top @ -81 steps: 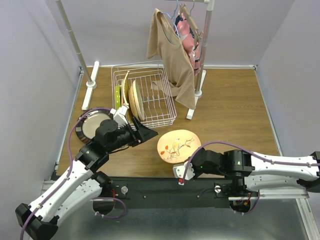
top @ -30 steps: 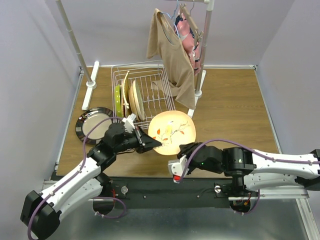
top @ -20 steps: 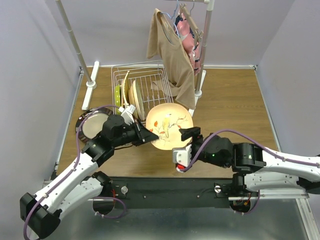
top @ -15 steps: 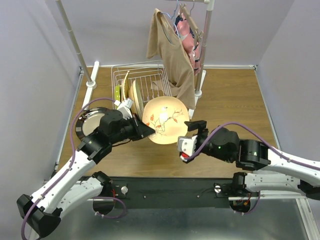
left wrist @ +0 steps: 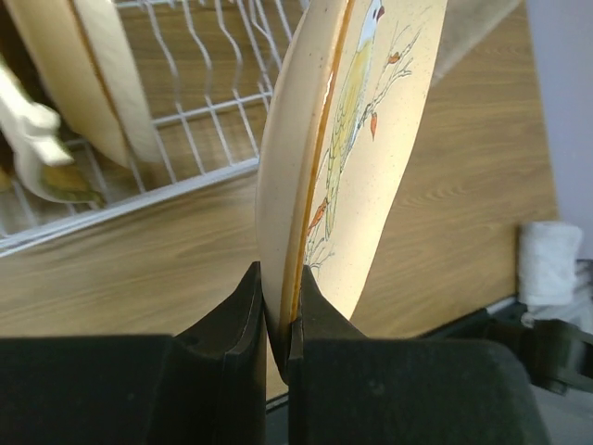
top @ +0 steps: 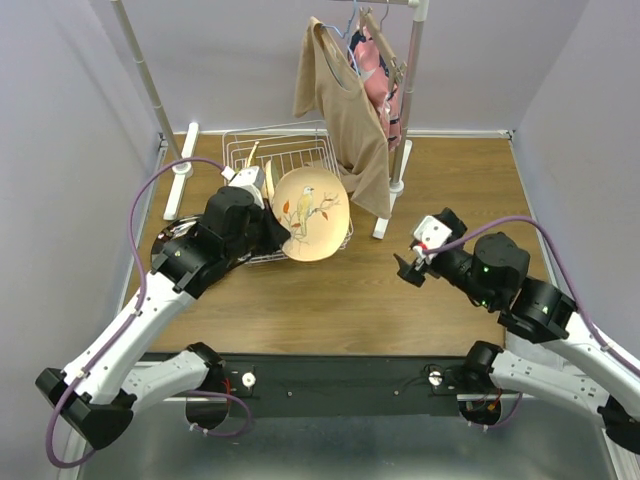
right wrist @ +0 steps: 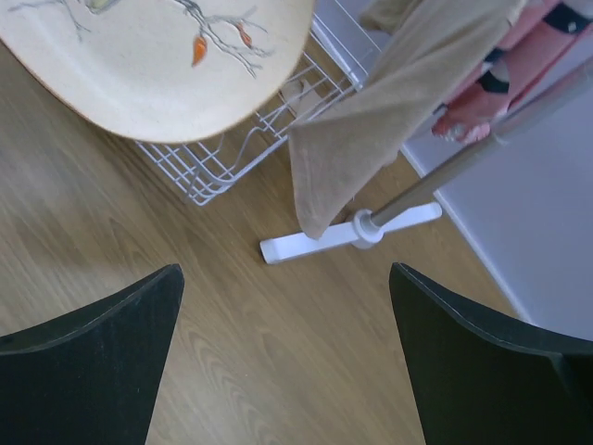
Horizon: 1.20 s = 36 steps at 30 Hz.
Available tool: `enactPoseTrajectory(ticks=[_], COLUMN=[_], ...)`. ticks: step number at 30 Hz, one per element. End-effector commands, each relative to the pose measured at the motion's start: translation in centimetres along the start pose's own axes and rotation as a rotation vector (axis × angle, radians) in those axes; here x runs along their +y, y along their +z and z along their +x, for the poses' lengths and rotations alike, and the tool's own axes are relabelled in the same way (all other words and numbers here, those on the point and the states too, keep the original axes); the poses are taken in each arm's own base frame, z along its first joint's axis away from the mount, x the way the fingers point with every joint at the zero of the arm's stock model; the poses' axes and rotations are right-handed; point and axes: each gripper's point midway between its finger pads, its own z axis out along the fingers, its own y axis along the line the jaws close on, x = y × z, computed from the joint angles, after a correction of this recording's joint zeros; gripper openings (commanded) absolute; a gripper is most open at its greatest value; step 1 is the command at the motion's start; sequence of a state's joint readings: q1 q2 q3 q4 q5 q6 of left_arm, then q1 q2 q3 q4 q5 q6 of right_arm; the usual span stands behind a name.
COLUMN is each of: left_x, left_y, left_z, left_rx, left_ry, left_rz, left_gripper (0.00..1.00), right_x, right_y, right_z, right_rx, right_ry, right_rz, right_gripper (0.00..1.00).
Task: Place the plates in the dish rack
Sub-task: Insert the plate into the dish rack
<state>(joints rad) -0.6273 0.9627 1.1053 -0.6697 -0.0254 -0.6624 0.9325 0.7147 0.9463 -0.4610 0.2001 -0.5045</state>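
Item: bird-painted plate (top: 310,212), peach, round, pinched by its lower rim in your left gripper (left wrist: 281,297), whose jaws are narrow and closed on the rim. The plate is tilted, face well up, rising away from the fingers with its painted face turned toward 4 o'clock in the top view. Location: over the near right corner of the dish rack (top: 290,150), whose open wire slots lie at about 12 o'clock from the gripper. Racked plates (left wrist: 93,74), cream, already stand at the rack's 9 o'clock side with their edges running 12 to 6. By my judgement, you should hold the plate on that line and lower it between prongs to their right. The left arm is plainly the nearer one. Right gripper (top: 418,250): spread wide, empty, well apart at 3 o'clock. Dark-rimmed plate (top: 165,238): flat on the table at 9 o'clock, partly under the left arm. Hanging beige top (top: 345,110): close by the rack's 2 o'clock corner, a possible snag. Brands, labels, writing: none legible.
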Motion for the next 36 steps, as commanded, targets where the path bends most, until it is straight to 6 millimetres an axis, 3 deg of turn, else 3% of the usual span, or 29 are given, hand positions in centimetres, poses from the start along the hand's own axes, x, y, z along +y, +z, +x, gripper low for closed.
enactPoseTrajectory(ticks=[1, 2, 6, 7, 8, 13, 16, 19, 22, 23, 24, 29, 32, 36], left_x=[-0.4, -0.1, 0.3, -0.2, 0.2, 0.4, 0.9, 1.1, 1.5, 1.7, 1.6, 1.1, 1.3, 2.3], left_y=[-1.7, -1.2, -0.5, -0.9, 0.1, 0.7, 1.4, 1.9, 2.2, 2.3, 2.6, 2.8, 2.7, 2.1], left_z=[-6.7, -6.8, -8.8, -9.9, -9.7, -11.8, -12.2, -12.2, -12.4, -12.4, -12.4, -13.1, -13.4, -13.6], left_rx=[-0.210, -0.198, -0.224, -0.246, -0.218, -0.240, -0.231, -0.225, -0.220, -0.215, -0.211, -0.220, -0.226, -0.247], left_ry=[0.055, 0.066, 0.086, 0.088, 0.100, 0.146, 0.171, 0.184, 0.197, 0.197, 0.199, 0.192, 0.196, 0.190], left_rz=[-0.080, -0.109, -0.188, -0.191, -0.222, -0.297, -0.338, -0.359, -0.391, -0.401, -0.406, -0.422, -0.452, -0.507], left_gripper=[0.00, 0.00, 0.00, 0.00, 0.00, 0.00, 0.00, 0.00, 0.00, 0.00, 0.00, 0.00, 0.00, 0.00], right_x=[-1.5, -3.1, -4.6, -4.8, -4.9, -5.1, -5.4, -6.4, -8.3, -9.3, -9.3, -11.9, -12.1, -9.7], right_y=[0.2, -0.2, -0.6, -0.6, -0.5, -0.5, 0.2, 1.7, 2.9, 3.4, 3.9, 3.4, 2.5, 3.1], right_z=[2.0, 2.4, 3.5, 3.9, 4.6, 7.0, 8.0, 7.8, 7.9, 9.4, 9.4, 10.3, 10.6, 12.8], right_rx=[0.025, 0.028, 0.052, 0.061, 0.078, 0.131, 0.181, 0.211, 0.231, 0.273, 0.272, 0.268, 0.247, 0.286], right_ry=[0.268, 0.318, 0.451, 0.468, 0.491, 0.599, 0.616, 0.648, 0.692, 0.709, 0.726, 0.746, 0.769, 0.828], right_rz=[0.139, 0.233, 0.354, 0.370, 0.397, 0.513, 0.568, 0.579, 0.591, 0.618, 0.583, 0.583, 0.561, 0.485], right_gripper=[1.00, 1.00, 1.00, 1.00, 1.00, 1.00, 1.00, 1.00, 1.00, 1.00, 1.00, 1.00, 1.00, 1.00])
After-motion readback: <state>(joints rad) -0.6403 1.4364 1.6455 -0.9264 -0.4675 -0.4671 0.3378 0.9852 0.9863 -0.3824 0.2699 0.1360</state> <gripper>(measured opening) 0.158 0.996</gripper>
